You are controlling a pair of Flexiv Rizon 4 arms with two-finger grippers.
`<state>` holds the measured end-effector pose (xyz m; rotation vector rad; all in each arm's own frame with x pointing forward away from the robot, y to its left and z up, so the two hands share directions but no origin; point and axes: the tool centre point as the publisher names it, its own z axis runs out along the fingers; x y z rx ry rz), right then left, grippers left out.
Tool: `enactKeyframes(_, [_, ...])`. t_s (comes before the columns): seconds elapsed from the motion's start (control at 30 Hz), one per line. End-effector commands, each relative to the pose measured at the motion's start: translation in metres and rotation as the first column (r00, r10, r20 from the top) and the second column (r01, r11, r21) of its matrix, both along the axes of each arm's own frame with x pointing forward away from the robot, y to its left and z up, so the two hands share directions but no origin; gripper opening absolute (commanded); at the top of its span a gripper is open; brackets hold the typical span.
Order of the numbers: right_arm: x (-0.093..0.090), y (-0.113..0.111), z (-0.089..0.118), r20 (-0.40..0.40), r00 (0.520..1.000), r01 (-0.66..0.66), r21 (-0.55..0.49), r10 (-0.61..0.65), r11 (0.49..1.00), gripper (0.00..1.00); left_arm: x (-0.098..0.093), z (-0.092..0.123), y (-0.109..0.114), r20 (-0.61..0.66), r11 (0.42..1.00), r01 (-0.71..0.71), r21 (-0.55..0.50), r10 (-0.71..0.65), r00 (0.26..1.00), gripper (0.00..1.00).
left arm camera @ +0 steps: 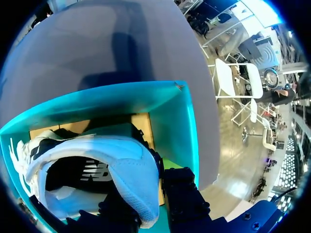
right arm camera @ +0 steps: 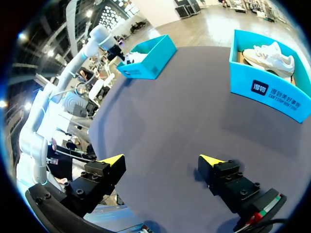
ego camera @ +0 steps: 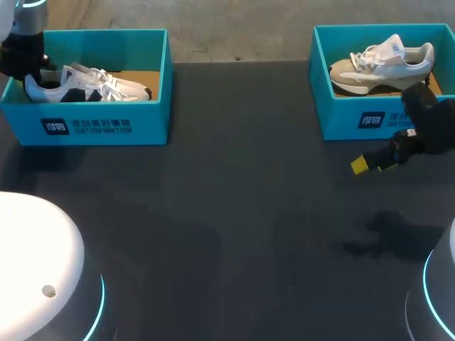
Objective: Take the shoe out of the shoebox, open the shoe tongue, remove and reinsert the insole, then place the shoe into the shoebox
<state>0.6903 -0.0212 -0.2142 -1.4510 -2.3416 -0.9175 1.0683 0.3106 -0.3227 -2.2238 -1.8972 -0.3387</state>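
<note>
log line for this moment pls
left gripper: shut on left shoe at heel, in left shoebox | right gripper: open, over table

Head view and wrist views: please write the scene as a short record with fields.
left box: teal, far left, holds the black and white shoe
right box: teal, far right, holds the beige shoe
left gripper: at the black and white shoe's heel, in the left box
right gripper: open, empty, over the table before the right box

White-and-black shoe [ego camera: 89, 87] (toe rightward) sits inside left teal shoebox [ego camera: 99, 126].
</note>
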Motion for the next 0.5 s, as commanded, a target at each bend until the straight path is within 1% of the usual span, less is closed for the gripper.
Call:
enactKeyframes(0.03, [0.0, 0.001, 0.0, -0.001, 1.0, 0.001, -0.002, -0.001, 1.0, 1.0, 0.0, -0.009, 0.001, -0.002, 1.0, -0.001, 0.0, 0.001, 1.0, 0.0])
enactKeyframes(0.5, [0.0, 0.001, 0.0, -0.001, 1.0, 0.001, -0.002, -0.001, 1.0, 1.0, 0.003, -0.044, -0.006, -0.04, 1.0, -0.007, 0.021, 0.008, 0.999, 0.0])
